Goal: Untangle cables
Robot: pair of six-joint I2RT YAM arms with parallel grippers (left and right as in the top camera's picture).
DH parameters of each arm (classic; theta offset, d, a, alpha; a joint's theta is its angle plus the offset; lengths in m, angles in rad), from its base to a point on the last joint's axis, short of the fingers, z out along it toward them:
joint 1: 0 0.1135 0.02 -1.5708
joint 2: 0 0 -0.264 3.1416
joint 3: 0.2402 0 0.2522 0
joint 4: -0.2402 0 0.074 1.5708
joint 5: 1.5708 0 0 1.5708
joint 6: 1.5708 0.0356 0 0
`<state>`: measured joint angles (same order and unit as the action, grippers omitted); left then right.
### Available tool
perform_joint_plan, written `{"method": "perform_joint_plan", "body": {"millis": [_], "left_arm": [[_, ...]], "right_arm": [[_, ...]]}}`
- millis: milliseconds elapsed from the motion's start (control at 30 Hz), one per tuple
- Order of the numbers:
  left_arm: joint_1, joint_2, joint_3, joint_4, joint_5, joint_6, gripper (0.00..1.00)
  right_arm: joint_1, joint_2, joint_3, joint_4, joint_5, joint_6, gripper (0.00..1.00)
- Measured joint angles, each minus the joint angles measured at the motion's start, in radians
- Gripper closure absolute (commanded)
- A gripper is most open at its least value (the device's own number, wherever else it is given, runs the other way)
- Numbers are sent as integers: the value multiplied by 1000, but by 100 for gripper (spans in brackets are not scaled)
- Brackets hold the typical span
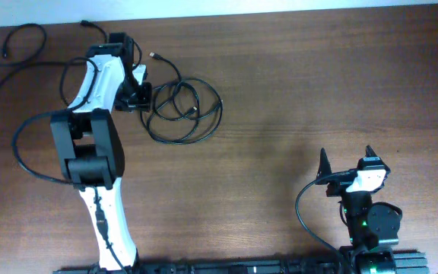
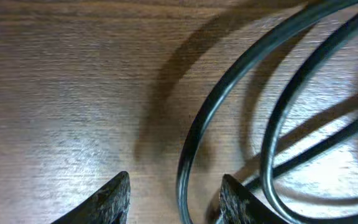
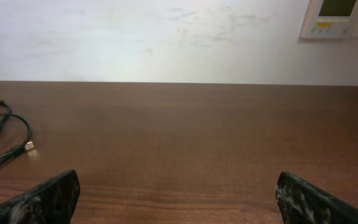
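A looped bundle of thin black cables (image 1: 192, 114) lies on the brown table, back left of centre. One plug end (image 1: 152, 55) points up-left. A separate black cable (image 1: 17, 42) lies at the far left corner. My left gripper (image 1: 138, 96) is down at the bundle's left edge. In the left wrist view it (image 2: 178, 200) is open, with one cable strand (image 2: 204, 118) running between the fingertips and other loops to the right. My right gripper (image 1: 347, 160) is open and empty near the front right, far from the cables. The right wrist view (image 3: 179, 199) shows the bundle (image 3: 5, 140) far to the left.
The table's back edge meets a white wall (image 3: 166, 37). A black rail (image 1: 234, 268) runs along the front edge under both arm bases. The left arm's own thick wire (image 1: 25, 152) loops out to its left.
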<state>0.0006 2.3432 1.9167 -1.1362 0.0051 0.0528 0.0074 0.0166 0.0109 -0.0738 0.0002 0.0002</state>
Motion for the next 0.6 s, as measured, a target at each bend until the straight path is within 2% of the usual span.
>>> {"method": "perform_joint_plan", "body": {"millis": [33,133,233,267,300,333,433,500,600], "left_arm": [[0,6,0,0,0,0,57],[0,6,-2,7,6,2,70],[0,6,-11,26,6,6,76],[0,6,-24,37,6,6,83],[0,6,-30,47,7,7,96],[0,4,-34,56,6,8,100],[1,2,-32,48,6,-1,100],[1,4,19,-43,26,-23,100],[1,-7,262,-160,160,-27,100]], "right_arm": [[0,0,0,0,0,0,1],[0,0,0,0,0,0,2],[0,0,0,0,0,0,2],[0,0,0,0,0,0,2],[0,0,0,0,0,0,2],[0,0,0,0,0,0,2],[0,0,0,0,0,0,2],[0,-1,0,0,0,0,2],[0,0,0,0,0,0,1]]}}
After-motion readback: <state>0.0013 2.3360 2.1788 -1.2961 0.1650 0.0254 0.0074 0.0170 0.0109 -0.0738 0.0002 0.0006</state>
